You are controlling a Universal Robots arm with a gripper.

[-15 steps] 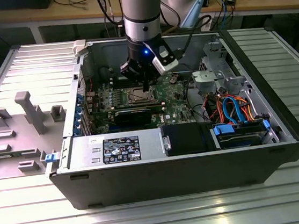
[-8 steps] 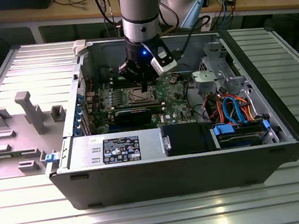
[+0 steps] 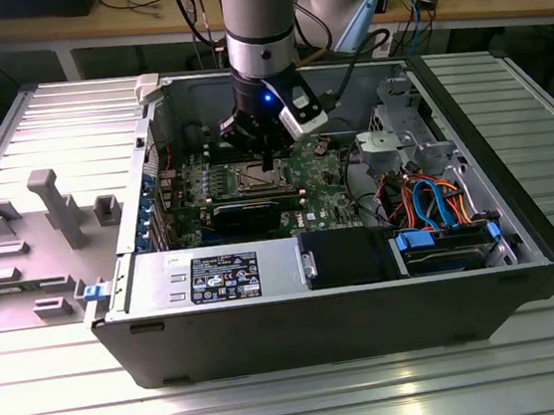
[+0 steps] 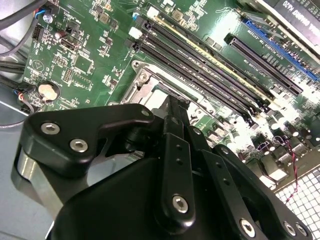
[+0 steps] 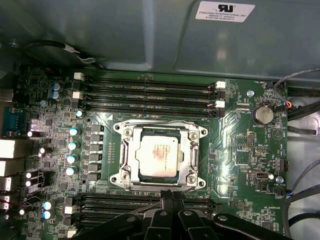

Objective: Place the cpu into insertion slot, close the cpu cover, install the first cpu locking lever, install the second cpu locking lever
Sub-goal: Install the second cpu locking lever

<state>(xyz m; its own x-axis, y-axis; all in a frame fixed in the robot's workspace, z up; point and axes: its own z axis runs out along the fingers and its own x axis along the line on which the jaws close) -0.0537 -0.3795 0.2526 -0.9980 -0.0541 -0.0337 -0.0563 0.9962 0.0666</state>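
My pincer [image 5: 171, 196] hangs at the socket's [image 5: 159, 156] near edge, fingers pressed together on nothing, likely to work a lever. The cpu [image 5: 158, 155] lies seated in the socket, the cover [image 5: 126, 156] shut around it.

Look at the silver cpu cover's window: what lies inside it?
Inside the cpu cover, the first wrist view shows the cpu with its metal top up. The socket beneath the chip is covered. The gripper hangs at the frame's edge.

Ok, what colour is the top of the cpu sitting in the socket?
Silver-grey metal with a warm, slightly coppery glare; the cpu shows best in the first wrist view.
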